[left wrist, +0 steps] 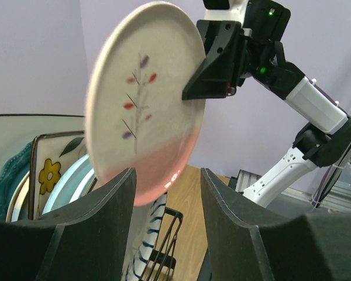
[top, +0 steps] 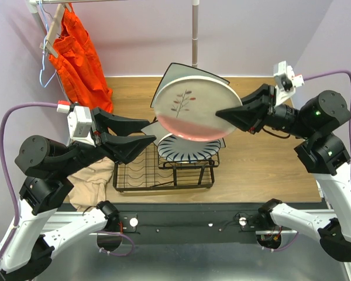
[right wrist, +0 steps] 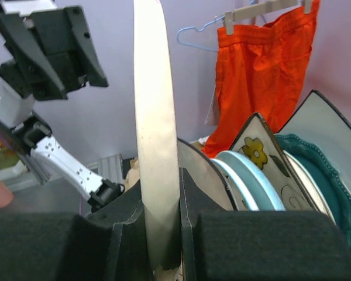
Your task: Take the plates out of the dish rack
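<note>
Wooden table [top: 269, 158] is taken as reference. Orange garment [top: 79, 55] is hung above its far-left corner, clipped to a beige hanger [right wrist: 269, 7]. A light-blue wire hanger [top: 45, 73] is seen just left of the garment. Metal pole [top: 195, 32] is stood upright at the far edge, about mid-width. Beige cloth [top: 90, 181] is bunched at the near-left corner. Lilac wall [top: 251, 29] is seen behind the far edge.
</note>
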